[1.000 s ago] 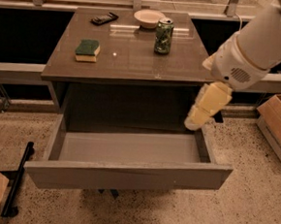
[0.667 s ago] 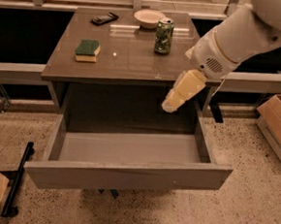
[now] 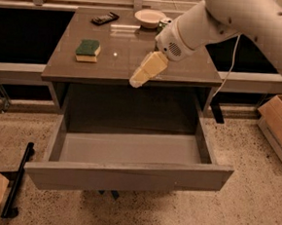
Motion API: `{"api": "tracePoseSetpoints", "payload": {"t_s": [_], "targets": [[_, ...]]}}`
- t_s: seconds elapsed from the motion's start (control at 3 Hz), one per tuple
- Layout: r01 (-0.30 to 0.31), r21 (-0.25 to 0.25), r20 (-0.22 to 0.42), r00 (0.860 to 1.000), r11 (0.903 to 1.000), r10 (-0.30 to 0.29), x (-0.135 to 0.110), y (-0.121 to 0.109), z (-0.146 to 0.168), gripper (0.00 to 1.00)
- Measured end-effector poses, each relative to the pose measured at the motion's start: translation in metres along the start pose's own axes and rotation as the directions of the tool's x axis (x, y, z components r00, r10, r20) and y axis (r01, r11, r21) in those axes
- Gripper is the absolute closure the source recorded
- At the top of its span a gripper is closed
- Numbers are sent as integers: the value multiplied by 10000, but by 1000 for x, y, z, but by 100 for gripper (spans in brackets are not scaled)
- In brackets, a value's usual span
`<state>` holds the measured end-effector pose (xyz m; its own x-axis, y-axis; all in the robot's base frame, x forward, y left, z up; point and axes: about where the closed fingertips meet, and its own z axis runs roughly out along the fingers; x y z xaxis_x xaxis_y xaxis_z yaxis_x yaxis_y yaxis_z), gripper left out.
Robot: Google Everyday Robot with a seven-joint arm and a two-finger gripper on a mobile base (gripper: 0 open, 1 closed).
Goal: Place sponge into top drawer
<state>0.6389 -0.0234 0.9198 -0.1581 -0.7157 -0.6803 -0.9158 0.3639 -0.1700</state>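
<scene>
- Gripper [image 3: 147,70]: pale wedge at the end of the white arm [image 3: 221,20], hanging over the front edge of the table top [image 3: 127,45], to the right of centre. It holds nothing. I cannot tell from this view whether it is open or closed.
- Sponge [image 3: 88,50]: green face up, yellow foam below, lying flat on the left part of the table top, well apart from the gripper and not yet grasped.
- Top drawer [image 3: 126,177]: pulled out below the table, its pale interior bare and ready to receive the sponge.
- Bystanders: a black remote-like device [image 3: 105,18] and a shallow bowl [image 3: 150,18] at the back edge, and a green can [image 3: 163,22] partly hidden behind the arm.
- Stage, as I judge it: the approach to the sponge; grasp, carry and release are all to come.
- Risk 1: coming in low from the right, I could push the sponge along the smooth top and off the left edge instead of straddling it.
- Risk 2: the foam is soft, so a shallow or off-centre pinch may let it twist free over the floor, short of the drawer.
- Risk 3: the arm's bulk sits close to the can and bowl, and a wide swing leftward could knock them.
- Risk 4: descending too near the table's front edge could strike it or the drawer's front panel.
</scene>
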Motion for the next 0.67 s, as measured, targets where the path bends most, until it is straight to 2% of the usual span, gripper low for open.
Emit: {"api": "tracePoseSetpoints", "payload": {"t_s": [0.33, 0.67], "targets": [[-35, -38, 116, 9999, 10000, 35, -5, -3, 8, 0], [-935, 35, 377, 9949, 9956, 933, 4, 2, 25, 0]]}}
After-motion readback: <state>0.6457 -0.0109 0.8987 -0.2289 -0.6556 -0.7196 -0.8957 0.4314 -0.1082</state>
